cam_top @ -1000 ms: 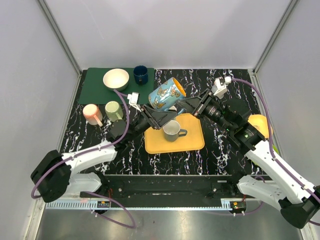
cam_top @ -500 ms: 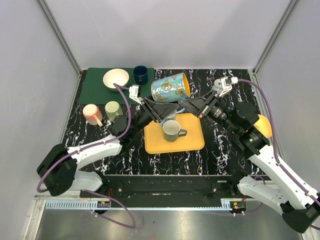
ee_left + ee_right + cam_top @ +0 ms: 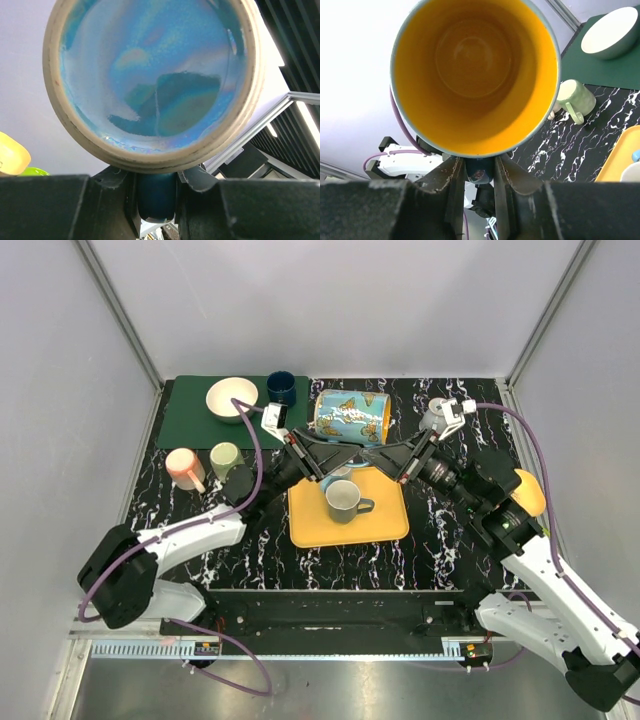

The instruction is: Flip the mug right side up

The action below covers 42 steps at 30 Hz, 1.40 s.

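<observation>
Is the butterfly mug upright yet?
No, on its side: the butterfly mug lies horizontal, orange mouth toward the right gripper, base toward the left gripper.

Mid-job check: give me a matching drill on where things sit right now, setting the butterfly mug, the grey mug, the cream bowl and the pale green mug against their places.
Things:
1. blue butterfly-patterned mug with orange inside
2. grey mug
3. cream bowl
4. pale green mug

Places:
A. on the green mat
B. on the black marbled tabletop, beside the pink mug
C. upright on the yellow tray
D. off the table, on its side, gripped by the left gripper and the right gripper

Pairs: 1-D, 2-C, 3-A, 4-B
</observation>
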### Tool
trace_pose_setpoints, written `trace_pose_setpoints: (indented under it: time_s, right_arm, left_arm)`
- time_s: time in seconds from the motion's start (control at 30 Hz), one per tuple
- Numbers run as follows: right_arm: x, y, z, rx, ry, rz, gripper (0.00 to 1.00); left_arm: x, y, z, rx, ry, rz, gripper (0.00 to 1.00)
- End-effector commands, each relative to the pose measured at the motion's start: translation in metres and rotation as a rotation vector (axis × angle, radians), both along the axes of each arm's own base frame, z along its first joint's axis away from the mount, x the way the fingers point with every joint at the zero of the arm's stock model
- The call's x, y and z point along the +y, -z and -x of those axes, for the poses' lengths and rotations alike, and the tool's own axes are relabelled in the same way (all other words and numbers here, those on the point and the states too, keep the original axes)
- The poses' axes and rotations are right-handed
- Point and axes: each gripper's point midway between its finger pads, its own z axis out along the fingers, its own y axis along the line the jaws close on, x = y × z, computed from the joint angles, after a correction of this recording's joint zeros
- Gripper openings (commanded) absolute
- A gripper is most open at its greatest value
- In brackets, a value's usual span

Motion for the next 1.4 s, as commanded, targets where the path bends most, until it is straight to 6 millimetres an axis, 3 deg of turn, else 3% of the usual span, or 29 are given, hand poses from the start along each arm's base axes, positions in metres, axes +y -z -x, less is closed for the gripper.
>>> trace_pose_setpoints:
  time_s: [0.0, 0.1, 0.13, 0.17, 0.2, 0.3, 0.4, 0.5, 0.53, 0.57, 0.6, 0.63, 0.67, 0.73, 0.77, 0.83, 0.87, 0.93, 0.97, 1.03, 1.07, 1.13, 1.37]
  right_arm:
    - [0.006, 0.01, 0.017, -0.014, -0.092, 0.053, 0.0]
    - [0.007, 0.005, 0.026, -0.049, -0.125, 0.059, 0.0]
    - [0.007, 0.003, 0.028, -0.071, -0.133, 0.068, 0.08]
    - [0.005, 0.004, 0.029, -0.063, -0.135, 0.083, 0.32]
    - [0.005, 0.002, 0.03, -0.073, -0.138, 0.087, 0.43]
    - [-0.001, -0.004, 0.032, -0.089, -0.116, 0.111, 0.62]
    - [-0.008, -0.007, 0.031, -0.098, -0.074, 0.147, 0.72]
    - [-0.025, -0.007, 0.027, -0.096, 0.013, 0.201, 0.77]
    - [-0.032, 0.0, 0.022, -0.083, 0.062, 0.236, 0.78]
    - [-0.037, 0.0, 0.02, -0.084, 0.089, 0.251, 0.79]
    - [-0.044, 0.0, 0.022, -0.089, 0.117, 0.257, 0.8]
    - [-0.052, 0.005, 0.018, -0.082, 0.161, 0.289, 0.81]
    - [-0.056, 0.007, 0.017, -0.08, 0.184, 0.297, 0.81]
    - [-0.069, 0.014, 0.014, -0.069, 0.245, 0.326, 0.82]
    - [-0.072, 0.018, 0.012, -0.063, 0.262, 0.343, 0.82]
    - [-0.076, 0.028, 0.01, -0.047, 0.283, 0.382, 0.81]
    - [-0.076, 0.032, 0.009, -0.042, 0.284, 0.395, 0.81]
    - [-0.078, 0.038, 0.003, -0.033, 0.304, 0.42, 0.81]
    - [-0.077, 0.042, 0.001, -0.028, 0.304, 0.43, 0.81]
    - [-0.075, 0.046, -0.002, -0.029, 0.303, 0.44, 0.81]
    - [-0.074, 0.049, -0.004, -0.026, 0.303, 0.446, 0.81]
    - [-0.072, 0.051, -0.006, -0.027, 0.297, 0.455, 0.81]
    - [-0.067, 0.062, -0.011, -0.031, 0.287, 0.474, 0.81]
  left_arm:
    - [0.026, -0.077, 0.036, -0.262, 0.047, 0.194, 0.0]
    - [0.03, -0.076, 0.047, -0.294, 0.103, 0.222, 0.0]
    - [0.03, -0.072, 0.047, -0.29, 0.107, 0.221, 0.0]
    - [0.032, -0.072, 0.048, -0.296, 0.106, 0.228, 0.0]
    - [0.033, -0.07, 0.048, -0.299, 0.1, 0.223, 0.0]
    - [0.04, -0.066, 0.047, -0.301, 0.063, 0.212, 0.0]
    - [0.048, -0.063, 0.043, -0.293, 0.019, 0.19, 0.0]
    - [0.056, -0.048, 0.023, -0.251, -0.075, 0.106, 0.0]
    - [0.07, -0.051, 0.02, -0.256, -0.136, 0.089, 0.0]
    - [0.068, -0.031, 0.003, -0.219, -0.206, -0.021, 0.0]
    - [0.082, -0.038, 0.007, -0.242, -0.268, -0.046, 0.0]
    - [0.091, -0.041, -0.005, -0.228, -0.362, -0.093, 0.0]
    - [0.091, -0.002, -0.026, -0.183, -0.451, -0.315, 0.0]
    - [0.12, -0.007, -0.036, -0.164, -0.627, -0.429, 0.0]
    - [0.13, 0.029, -0.043, -0.113, -0.672, -0.604, 0.0]
    - [0.165, 0.038, -0.047, -0.048, -0.821, -0.709, 0.0]
    - [0.179, 0.065, -0.046, -0.006, -0.846, -0.843, 0.0]
    - [0.208, 0.08, -0.043, 0.068, -0.941, -0.934, 0.0]
    - [0.22, 0.105, -0.037, 0.136, -0.946, -1.032, 0.0]
    - [0.244, 0.133, -0.037, 0.257, -1.014, -1.16, 0.0]
    - [0.254, 0.157, -0.028, 0.325, -0.998, -1.264, 0.0]
    - [0.266, 0.187, -0.024, 0.396, -1.015, -1.362, 0.0]
    - [0.29, 0.244, -0.014, 0.57, -1.062, -1.444, 0.0]
